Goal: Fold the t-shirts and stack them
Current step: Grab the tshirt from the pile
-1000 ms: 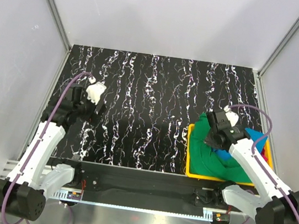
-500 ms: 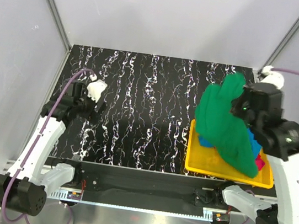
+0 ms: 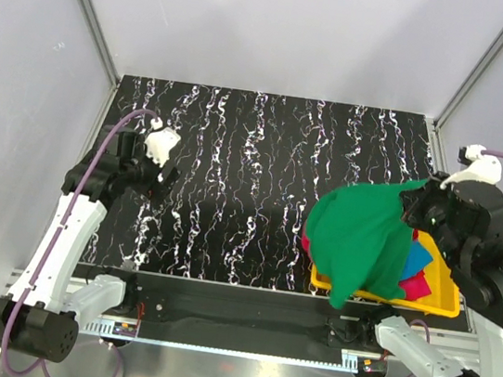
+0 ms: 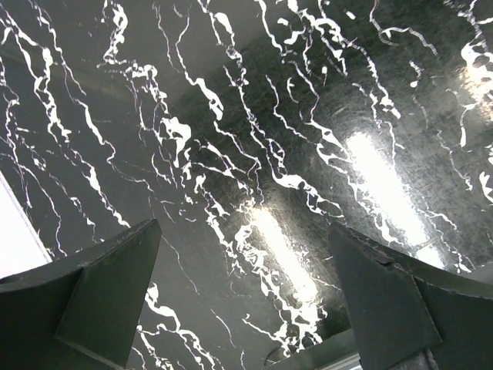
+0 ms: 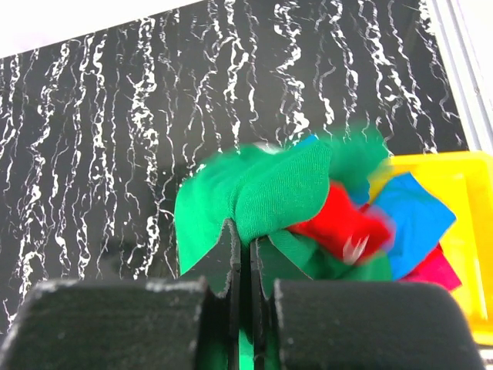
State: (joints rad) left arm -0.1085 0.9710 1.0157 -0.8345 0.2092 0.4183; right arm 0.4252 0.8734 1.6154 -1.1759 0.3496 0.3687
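Left gripper: my left gripper hovers over the left part of the table with its jaws spread wide and nothing between them; the wrist view shows only bare tabletop in the gap.
Right gripper: my right gripper is pinched tight on a fold of cloth, raised above the right side of the table.
Green t-shirt: the soft green cloth t-shirt hangs from the right gripper, draped over the left half of the tray and its left rim; the pinched fold shows in the wrist view.
Red t-shirt: the red cloth t-shirt sits bunched right against the green one. It is blurred, so I cannot tell whether it is caught up with it.
Blue t-shirt: the blue cloth t-shirt lies in the tray, just beside the red.
Magenta-pink t-shirt: the magenta-pink cloth t-shirt lies in the tray, near its front rim.
Tray: the yellow rectangular plastic tray rests at the table's near right corner.
Table: the black tabletop with white marbled streaks.
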